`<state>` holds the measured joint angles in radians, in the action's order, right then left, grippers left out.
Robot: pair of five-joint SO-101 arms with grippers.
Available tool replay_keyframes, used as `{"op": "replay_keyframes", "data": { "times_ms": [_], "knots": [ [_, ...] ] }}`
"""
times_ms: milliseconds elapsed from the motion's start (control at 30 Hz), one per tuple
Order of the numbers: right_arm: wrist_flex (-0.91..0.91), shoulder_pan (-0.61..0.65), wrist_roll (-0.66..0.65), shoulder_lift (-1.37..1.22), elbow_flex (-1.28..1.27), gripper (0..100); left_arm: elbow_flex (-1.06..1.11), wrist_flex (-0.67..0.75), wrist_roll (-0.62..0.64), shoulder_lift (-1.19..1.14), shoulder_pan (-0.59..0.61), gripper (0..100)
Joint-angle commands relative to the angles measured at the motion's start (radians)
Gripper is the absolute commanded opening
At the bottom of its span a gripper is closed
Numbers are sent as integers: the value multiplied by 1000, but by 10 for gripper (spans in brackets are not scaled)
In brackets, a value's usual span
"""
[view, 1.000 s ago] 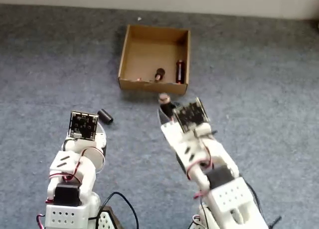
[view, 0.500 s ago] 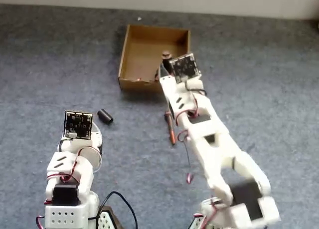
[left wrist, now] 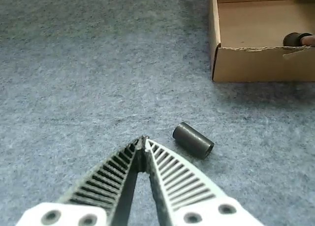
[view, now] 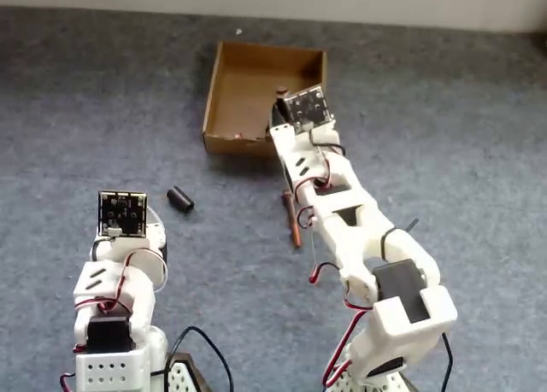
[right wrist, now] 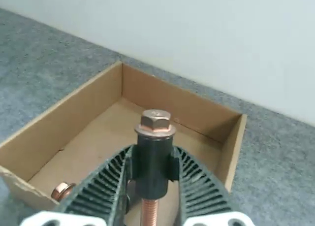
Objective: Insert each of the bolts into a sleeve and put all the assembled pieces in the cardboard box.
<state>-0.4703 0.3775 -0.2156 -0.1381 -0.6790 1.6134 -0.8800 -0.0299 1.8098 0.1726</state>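
Note:
My right gripper (right wrist: 153,154) is shut on a black sleeve (right wrist: 153,167) with a copper bolt (right wrist: 155,121) through it, held upright over the cardboard box (right wrist: 74,113). In the high view this gripper (view: 280,112) hangs above the box's (view: 248,76) near right part. An assembled piece (left wrist: 298,39) lies inside the box, and its copper head (right wrist: 61,190) shows by the near wall. A loose black sleeve (left wrist: 193,140) lies on the carpet just beyond my left gripper (left wrist: 143,140), which is shut and holds nothing. A loose bolt (view: 295,221) lies beside the right arm.
Grey carpet covers the whole table. The loose sleeve (view: 179,199) sits between the left arm (view: 120,264) and the box's near wall (left wrist: 261,63). A pale wall (right wrist: 197,34) rises behind the box.
The right arm has stretched forward, carrying the sleeved bolt from in front of the box to above its inside. The loose bolt on the carpet came into sight. The left arm shifted slightly to the left.

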Motion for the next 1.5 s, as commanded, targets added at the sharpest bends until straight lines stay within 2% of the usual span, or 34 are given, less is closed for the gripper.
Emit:
{"op": "replay_keyframes", "data": {
  "times_ms": [0,267,400,500,633,767,867,1067,1467],
  "knots": [
    [-30,-12,-5,61,71,124,-7,25,-6,10,15,6],
    [-2,-7,-8,120,38,123,-12,25,-6,10,21,6],
    [137,50,-5,286,-35,123,-18,25,-5,12,51,6],
    [269,107,-2,430,-84,123,-31,25,55,12,107,6],
    [463,188,140,559,-101,123,-31,51,78,12,170,7],
    [636,285,305,564,-97,123,-27,68,78,12,183,7],
    [690,363,321,521,-73,123,-27,68,78,12,183,7],
    [914,470,321,298,185,125,-27,69,78,12,188,7],
    [1484,529,321,-367,1052,127,-36,71,78,12,275,7]
  ]
}}
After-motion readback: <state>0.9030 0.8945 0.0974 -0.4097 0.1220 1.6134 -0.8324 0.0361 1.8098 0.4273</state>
